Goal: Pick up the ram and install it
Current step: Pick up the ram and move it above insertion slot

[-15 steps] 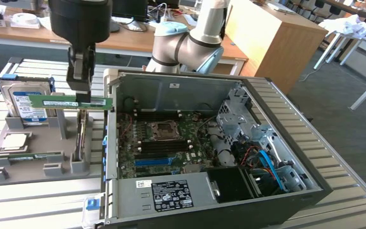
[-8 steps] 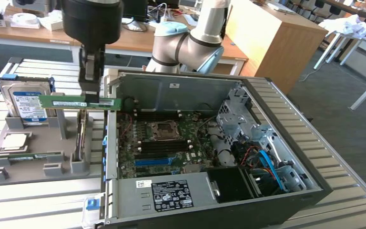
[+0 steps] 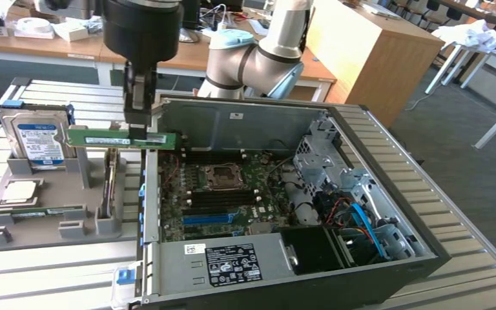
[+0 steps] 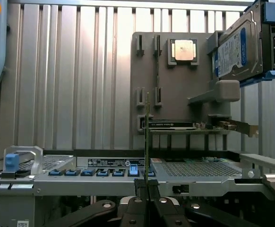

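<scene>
**Green ram point(image 3: 93, 135) clamped in the gripper point(image 3: 139, 132) at the edge of an open computer**

Green circuit board, long and narrow, hangs level in the upper left of the exterior view. The gripper's dark fingers come straight down and are closed on its flat faces, a little right of its middle. This grip seems chosen to leave the lower long edge free. The ram hovers over the side wall of the open computer case point(image 3: 230, 123), between a grey parts holder point(image 3: 67, 194) on the left and the motherboard point(image 3: 222, 187) in the middle of the frame. A blue-labelled hard drive point(image 3: 37, 139) stands upright in the holder behind it.

In the wrist view the ram point(image 4: 147, 137) is seen edge-on, a thin line rising out of the closed gripper point(image 4: 147, 187), so its chips cannot be seen there. In the exterior view the fingers cover part of the board. The arm is cut off at the top edge. The motherboard's slots are dark, and which are empty is hard to tell.
</scene>
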`<action>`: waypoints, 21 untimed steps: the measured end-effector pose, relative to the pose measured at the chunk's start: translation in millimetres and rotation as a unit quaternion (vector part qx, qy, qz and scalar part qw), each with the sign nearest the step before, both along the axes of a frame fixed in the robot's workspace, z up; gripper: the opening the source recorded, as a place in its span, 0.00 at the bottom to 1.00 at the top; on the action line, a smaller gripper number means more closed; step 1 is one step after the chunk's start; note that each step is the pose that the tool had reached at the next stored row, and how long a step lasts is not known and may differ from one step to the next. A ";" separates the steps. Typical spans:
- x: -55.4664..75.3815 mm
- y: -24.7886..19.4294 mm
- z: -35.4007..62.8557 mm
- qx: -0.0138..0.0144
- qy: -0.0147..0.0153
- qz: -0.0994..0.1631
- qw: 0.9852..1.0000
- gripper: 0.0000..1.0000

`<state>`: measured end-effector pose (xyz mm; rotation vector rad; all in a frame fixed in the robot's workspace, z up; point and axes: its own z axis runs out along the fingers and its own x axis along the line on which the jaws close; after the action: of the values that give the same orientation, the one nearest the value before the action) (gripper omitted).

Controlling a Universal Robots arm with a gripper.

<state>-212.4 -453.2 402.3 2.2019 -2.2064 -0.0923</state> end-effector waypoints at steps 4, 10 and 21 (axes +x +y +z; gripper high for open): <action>8.5 0.0 0.0 0.000 0.000 0.002 1.000 0.12; 23.8 0.0 0.0 0.000 0.000 0.004 1.000 0.12; 53.7 0.0 0.0 0.000 0.001 0.006 1.000 0.12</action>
<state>-158.7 -453.2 402.3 2.2127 -2.1924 -0.0951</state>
